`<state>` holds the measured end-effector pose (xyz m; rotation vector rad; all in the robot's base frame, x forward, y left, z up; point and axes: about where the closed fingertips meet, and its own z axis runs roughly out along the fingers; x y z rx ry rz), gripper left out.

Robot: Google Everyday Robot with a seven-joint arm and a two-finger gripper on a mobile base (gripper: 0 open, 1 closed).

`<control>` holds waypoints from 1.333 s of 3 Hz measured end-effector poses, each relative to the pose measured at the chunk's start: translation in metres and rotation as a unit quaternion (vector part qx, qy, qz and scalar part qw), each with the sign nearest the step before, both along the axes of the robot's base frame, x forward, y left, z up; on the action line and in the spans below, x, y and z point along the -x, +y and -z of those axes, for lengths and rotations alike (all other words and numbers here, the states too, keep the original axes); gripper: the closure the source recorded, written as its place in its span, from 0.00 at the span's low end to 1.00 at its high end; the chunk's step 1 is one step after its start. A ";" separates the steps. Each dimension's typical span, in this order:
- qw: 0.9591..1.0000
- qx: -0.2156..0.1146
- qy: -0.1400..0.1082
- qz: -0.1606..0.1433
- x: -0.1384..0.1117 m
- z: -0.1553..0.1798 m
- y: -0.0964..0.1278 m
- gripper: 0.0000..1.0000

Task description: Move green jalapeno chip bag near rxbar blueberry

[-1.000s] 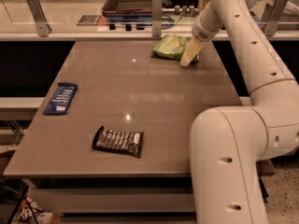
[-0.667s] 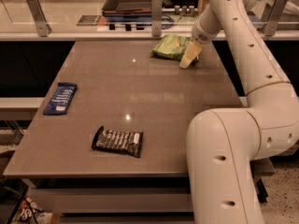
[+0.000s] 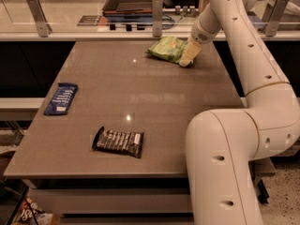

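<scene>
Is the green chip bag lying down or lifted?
Lying down: the green jalapeno chip bag rests on the table, far side, the gripper at its right end.

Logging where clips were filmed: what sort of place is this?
Likely an office canteen or break area: a brown counter, a tray behind metal posts, a black-wrapped snack bar. The pincer is beside the green jalapeno chip bag, far side.

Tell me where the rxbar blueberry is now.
In the camera view, the rxbar blueberry lies at the left edge of the table, apart from the black-wrapped bar; the gripper is at the green jalapeno chip bag.
</scene>
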<state>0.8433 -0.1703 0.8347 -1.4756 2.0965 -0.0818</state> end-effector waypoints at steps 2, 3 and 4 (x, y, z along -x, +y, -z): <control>1.000 0.000 0.001 -0.001 0.000 0.000 0.002 0.87; 1.000 0.000 0.003 -0.002 -0.001 0.004 0.004 1.00; 1.000 0.000 0.003 -0.002 -0.001 0.004 0.004 1.00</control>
